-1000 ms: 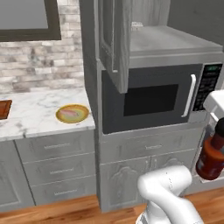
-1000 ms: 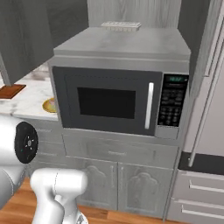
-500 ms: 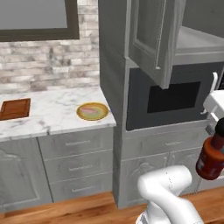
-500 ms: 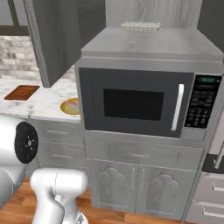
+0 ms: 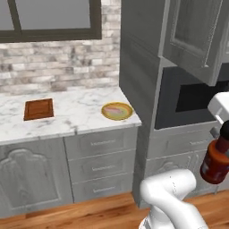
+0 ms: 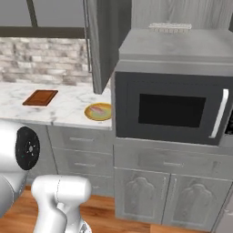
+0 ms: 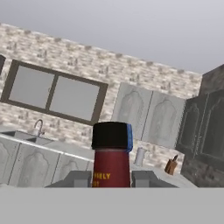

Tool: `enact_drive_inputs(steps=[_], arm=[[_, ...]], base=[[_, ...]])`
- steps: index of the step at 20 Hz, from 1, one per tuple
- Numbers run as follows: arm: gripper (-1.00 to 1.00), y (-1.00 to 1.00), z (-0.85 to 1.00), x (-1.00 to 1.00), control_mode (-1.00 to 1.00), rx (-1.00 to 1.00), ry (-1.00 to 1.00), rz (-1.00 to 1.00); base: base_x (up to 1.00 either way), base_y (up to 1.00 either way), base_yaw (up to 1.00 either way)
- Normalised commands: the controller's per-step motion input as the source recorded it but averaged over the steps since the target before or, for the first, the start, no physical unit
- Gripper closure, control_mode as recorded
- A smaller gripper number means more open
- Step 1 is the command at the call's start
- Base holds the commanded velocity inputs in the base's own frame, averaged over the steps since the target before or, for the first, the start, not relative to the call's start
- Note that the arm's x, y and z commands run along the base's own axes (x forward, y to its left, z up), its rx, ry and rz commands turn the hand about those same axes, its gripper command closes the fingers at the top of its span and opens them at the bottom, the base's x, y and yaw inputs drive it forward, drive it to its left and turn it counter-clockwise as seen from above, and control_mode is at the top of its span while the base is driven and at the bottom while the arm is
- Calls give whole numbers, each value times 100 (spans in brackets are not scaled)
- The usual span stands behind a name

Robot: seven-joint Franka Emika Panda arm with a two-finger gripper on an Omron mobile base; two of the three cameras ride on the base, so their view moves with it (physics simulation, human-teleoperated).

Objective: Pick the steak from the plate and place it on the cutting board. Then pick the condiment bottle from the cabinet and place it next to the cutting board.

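Note:
The condiment bottle, red-brown with a black cap, hangs at the right edge of the left base view, in front of the base cabinets. My gripper is shut on it just below the white hand. In the hand view the bottle stands between the two fingertips of the gripper. The reddish-brown cutting board lies bare on the marble counter, far to the left. To its right, near the counter's end, sits the yellow-rimmed plate with the pale pink steak on it. The cabinet door stands open.
A black microwave sits in the tall grey unit right of the counter. Grey drawers run under the counter. A window and brick wall back the counter. The hand view faces a distant sink faucet and a knife block.
The whole scene has slid right in both base views as the base moves, bringing the counter, board and plate further into view. The bottle stays in my shut gripper.

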Motion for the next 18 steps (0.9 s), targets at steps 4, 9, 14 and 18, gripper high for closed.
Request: enact_drive_inputs(steps=[4,9,14,18], arm=[[100,0,0,0,100,0,0,0],[100,0,0,0,100,0,0,0],[100,0,0,0,100,0,0,0],[100,0,0,0,100,0,0,0]], base=[[-21,64,-2],[-23,61,-2],[-18,59,-3],[-16,55,-3]])
